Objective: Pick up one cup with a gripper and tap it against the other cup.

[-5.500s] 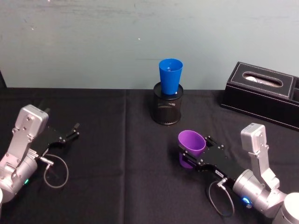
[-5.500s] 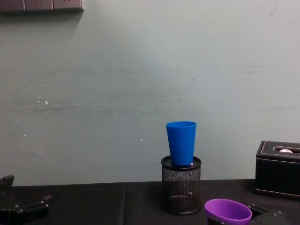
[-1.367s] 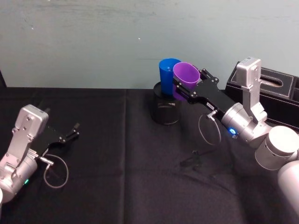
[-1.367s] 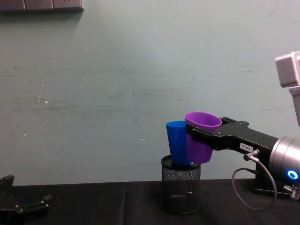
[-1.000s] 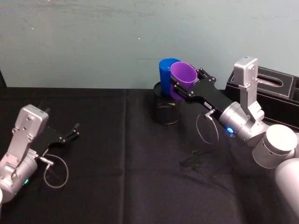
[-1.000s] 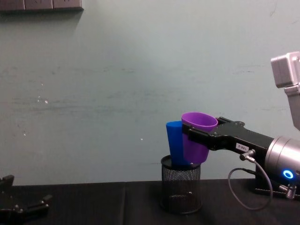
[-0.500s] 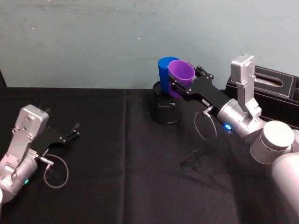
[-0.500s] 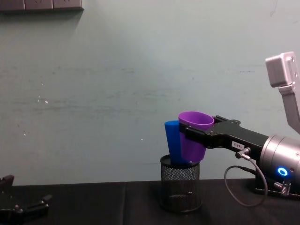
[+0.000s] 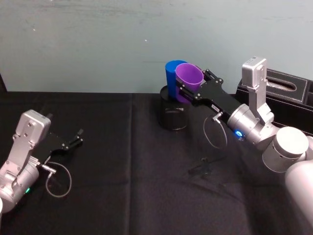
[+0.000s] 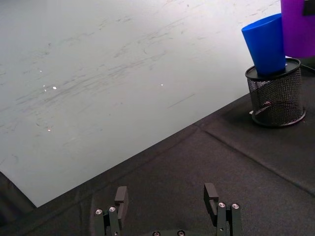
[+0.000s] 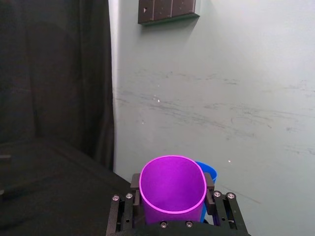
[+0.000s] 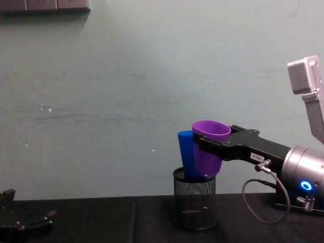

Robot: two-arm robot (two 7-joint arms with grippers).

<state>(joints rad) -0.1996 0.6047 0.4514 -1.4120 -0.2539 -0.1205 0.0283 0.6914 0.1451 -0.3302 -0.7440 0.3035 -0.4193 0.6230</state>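
Observation:
The purple cup [image 9: 189, 77] hangs in the air with my right gripper [image 9: 188, 89] shut on it, one finger on each side of the cup [image 11: 172, 189]. Its side presses against the blue cup [image 9: 171, 73], which stands on top of the black mesh pen holder [image 9: 173, 117] and leans a little to the left [image 12: 185, 154]. From the chest, the purple cup [image 12: 207, 149] overlaps the blue one's right side. My left gripper [image 9: 78, 137] hangs open above the table at the left, far from both cups [image 10: 167, 194].
A black tissue box [image 9: 274, 98] stands at the back right, behind my right arm. A black cloth [image 9: 127, 186] covers the table, and a pale wall runs right behind the pen holder [image 12: 195, 202]. A cable loops under the right wrist [image 12: 260, 202].
My right gripper lifted the purple cup off the table and carried it left against the blue cup. In the last second the blue cup and holder were nudged slightly left.

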